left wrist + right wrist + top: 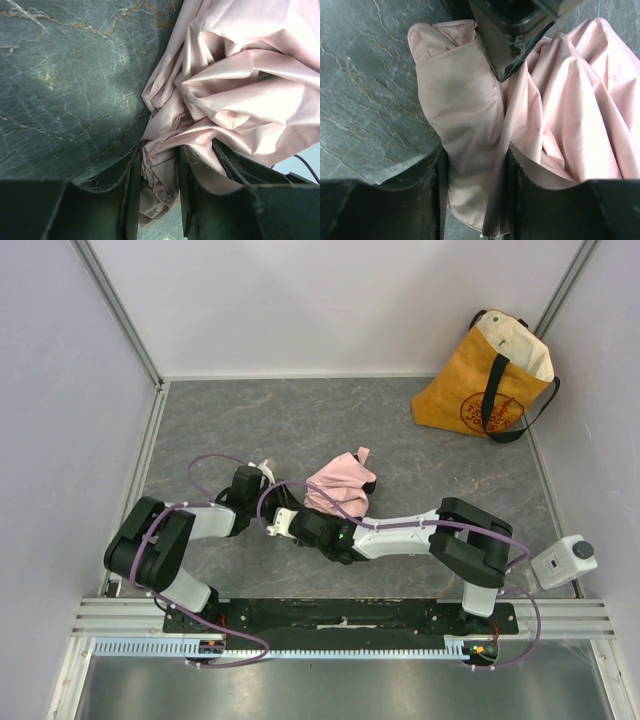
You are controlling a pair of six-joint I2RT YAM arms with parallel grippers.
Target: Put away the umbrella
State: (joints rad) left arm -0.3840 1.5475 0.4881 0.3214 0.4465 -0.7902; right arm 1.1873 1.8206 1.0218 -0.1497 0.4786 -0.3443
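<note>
Lying crumpled on the bench (250, 420), the umbrella (340, 490) (pale pink fabric) is pinched by the left pincer (159, 165) and the right pincer (475, 165) alike.

Silky creased cloth umbrella (235, 100), matt marbled table (60, 90).

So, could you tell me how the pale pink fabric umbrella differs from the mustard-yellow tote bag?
The pale pink fabric umbrella lies bunched in a heap mid-table; the mustard-yellow tote bag stands upright in the far right corner. The umbrella's fabric sits between the fingers of both the left gripper and right gripper; the bag is untouched, well apart from both grippers. Both are soft things resting on the grey table.
</note>
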